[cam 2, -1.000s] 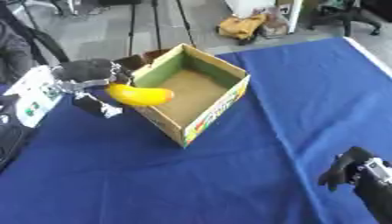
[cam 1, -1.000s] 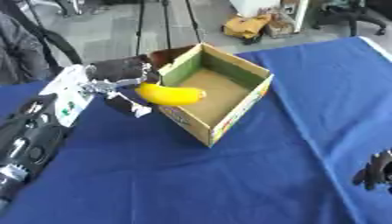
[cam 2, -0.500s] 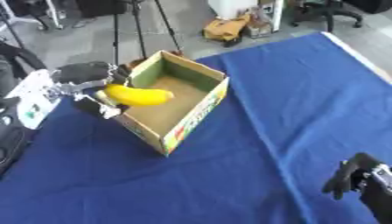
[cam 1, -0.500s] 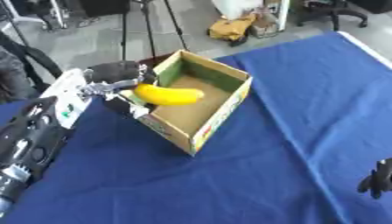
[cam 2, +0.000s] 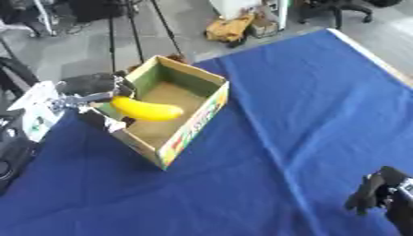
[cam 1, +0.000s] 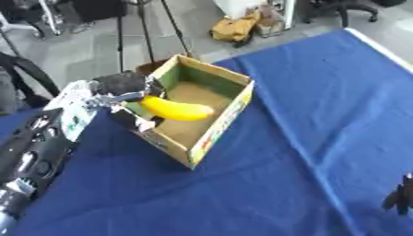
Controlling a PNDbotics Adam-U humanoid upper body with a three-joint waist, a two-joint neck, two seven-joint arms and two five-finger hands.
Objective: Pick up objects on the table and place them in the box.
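A yellow banana (cam 1: 176, 109) is held over the open cardboard box (cam 1: 228, 115), above its left wall. My left hand (cam 1: 121, 92) is shut on the banana's left end, its arm coming in from the lower left. The box's brown floor (cam 1: 190, 94) shows behind the banana, with green inner walls around it. My right hand (cam 2: 379, 196) shows at the lower right edge, away from the box; its fingers are not clear.
A blue cloth (cam 1: 322, 115) covers the table; its right edge runs along the upper right. Beyond the table are a grey floor, tripod legs (cam 1: 121, 34) and a yellow-brown bag (cam 1: 238, 25).
The camera has tilted, shifting the whole picture. My left hand has carried the banana slightly farther over the box's left wall. The right hand stays at the lower right.
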